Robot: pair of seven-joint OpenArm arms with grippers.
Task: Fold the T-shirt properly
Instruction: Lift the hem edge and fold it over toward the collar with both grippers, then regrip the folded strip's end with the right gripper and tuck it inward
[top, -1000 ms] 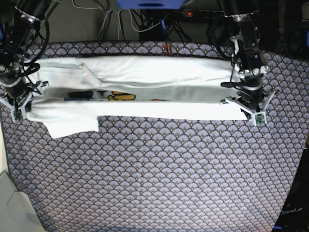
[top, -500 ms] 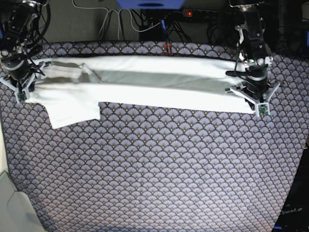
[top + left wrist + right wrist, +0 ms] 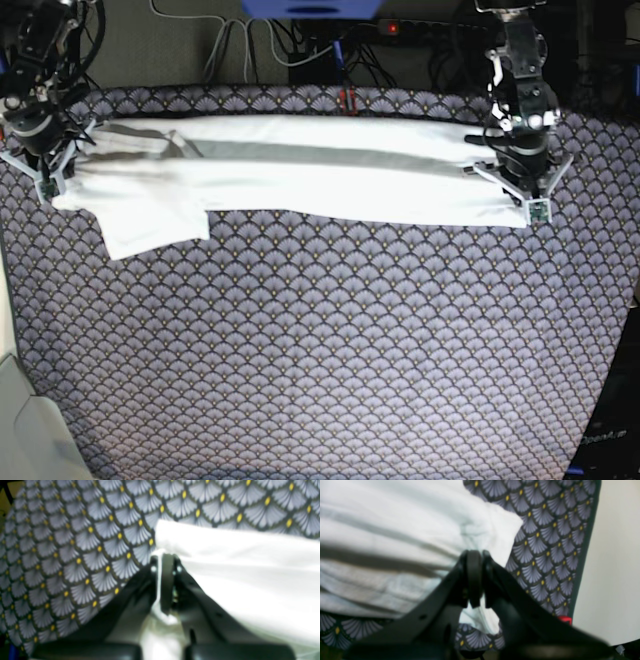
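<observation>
The T-shirt (image 3: 300, 180) lies plain white side up as a long folded band across the far part of the table, with one sleeve (image 3: 155, 232) sticking out toward me at its left end. No print shows. In the base view my left gripper (image 3: 522, 185) sits at the band's right end. The left wrist view shows the left gripper (image 3: 165, 561) shut on the shirt's white edge (image 3: 237, 567). My right gripper (image 3: 45, 165) is at the left end. In the right wrist view the right gripper (image 3: 475, 556) is shut on a corner of the cloth (image 3: 395, 530).
A grey fan-patterned tablecloth (image 3: 330, 350) covers the table. Cables and a power strip (image 3: 400, 28) run behind the far edge. The cloth's left edge (image 3: 588, 555) lies close beside my right gripper, with a cream surface (image 3: 615, 555) beyond it.
Both grippers have carried the shirt's near fold toward the far edge. The coloured print that showed a second ago is covered, and the band is narrower and lies flatter.
</observation>
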